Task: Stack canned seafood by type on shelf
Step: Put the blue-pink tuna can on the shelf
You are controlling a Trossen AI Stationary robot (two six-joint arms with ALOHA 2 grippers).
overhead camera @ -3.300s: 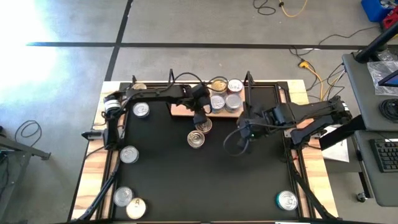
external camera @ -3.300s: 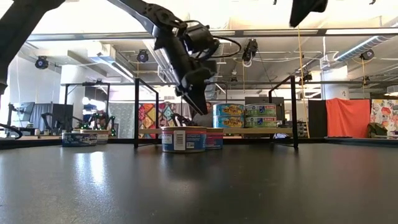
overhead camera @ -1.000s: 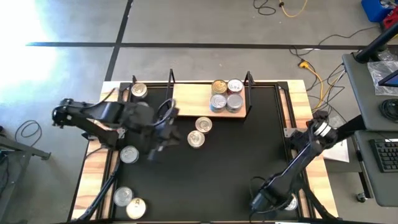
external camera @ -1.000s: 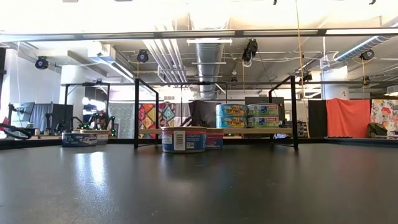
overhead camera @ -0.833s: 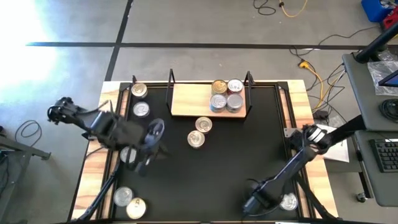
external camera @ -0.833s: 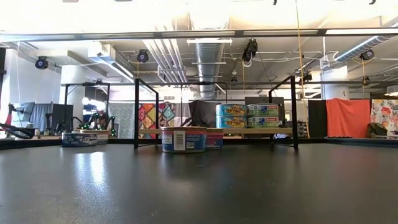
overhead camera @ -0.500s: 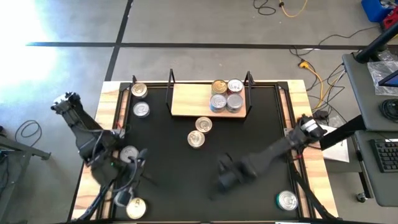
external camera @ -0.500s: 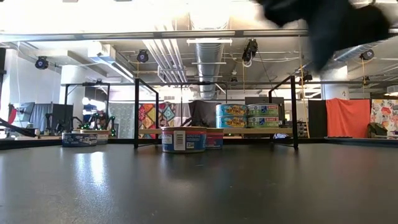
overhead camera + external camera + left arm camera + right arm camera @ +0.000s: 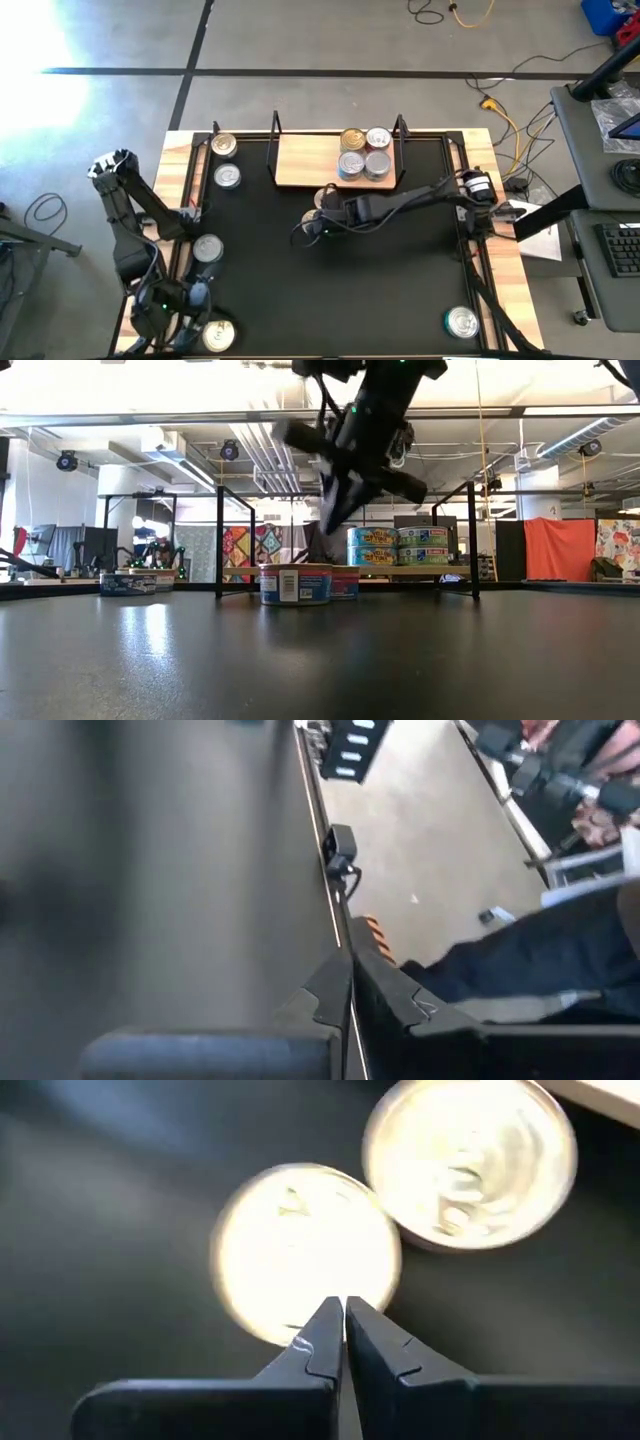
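Right pincer (image 9: 344, 1312), clenched and empty, poised above the centre of the tabletop (image 9: 340, 290). Directly beneath its tips lies a gold-lidded tin (image 9: 305, 1255), with a second gold-lidded tin (image 9: 470, 1162) touching it just beyond. Farther on stands the shelf (image 9: 305, 160), whose far end from the pincer carries four tins (image 9: 363, 153) already grouped; the near part of the board is bare. The step in hand appears to be the approach to the next tin. The next move calls for parting the jaws, lowering them astride the tin's rim and closing. Left pincer (image 9: 350, 995), also clenched, waits at the tabletop's near-left corner beside stray tins (image 9: 207, 248).
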